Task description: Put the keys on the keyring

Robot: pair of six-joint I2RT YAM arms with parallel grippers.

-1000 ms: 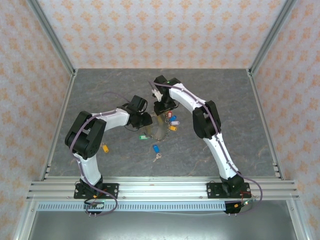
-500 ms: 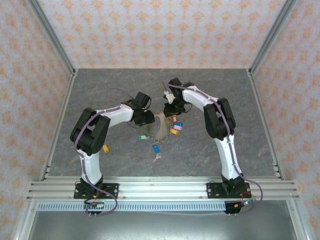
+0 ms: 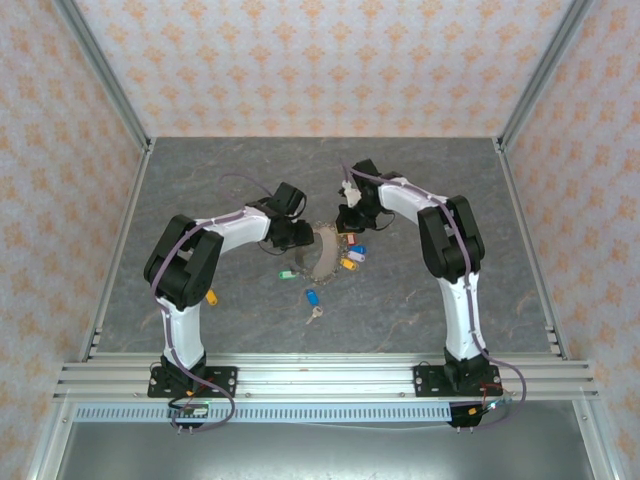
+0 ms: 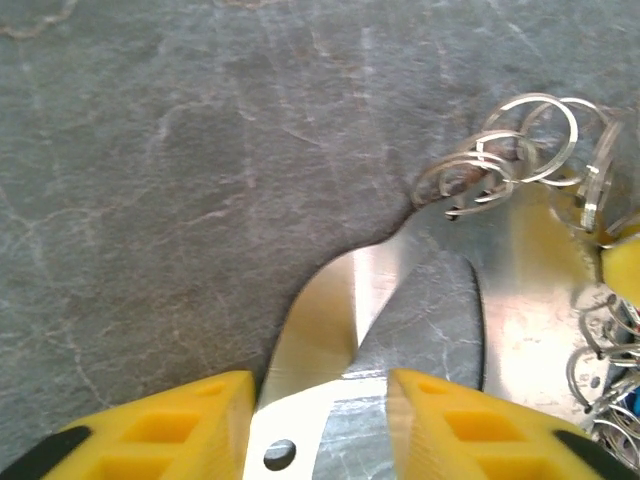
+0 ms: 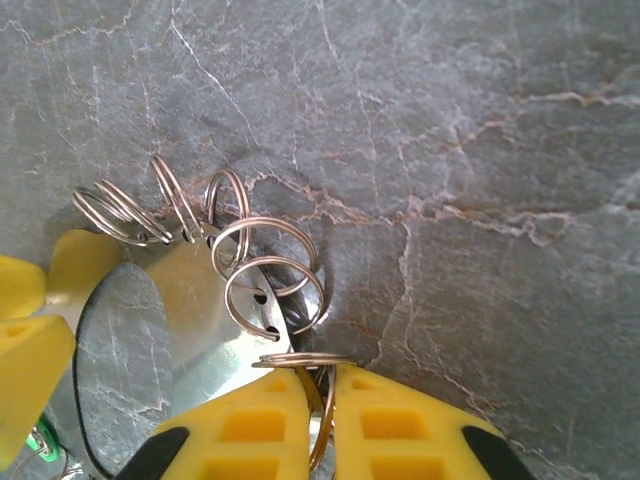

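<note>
Right wrist: right pincer (image 5: 326,385) pinches a split ring (image 5: 285,359) (left pincer (image 4: 320,392) straddles keyring (image 4: 330,300), grip unclear).

Top camera looks down; both wrist cameras closely share, seemingly, the keyring (image 4: 320,320).

- Keyring (image 3: 330,258) lies on the table (image 3: 450,190), centre of the top view, between both arms.
- Key cluster (image 3: 350,258) sits just right of it.
- One key (image 3: 287,275) lies just lower left of it.
- One more lies below it.
- Far key (image 3: 210,296) lies well left, beside the left arm.
- Right fingers (image 5: 250,430) flank one small ring (image 5: 320,405), lower centre of the right wrist view.
</note>
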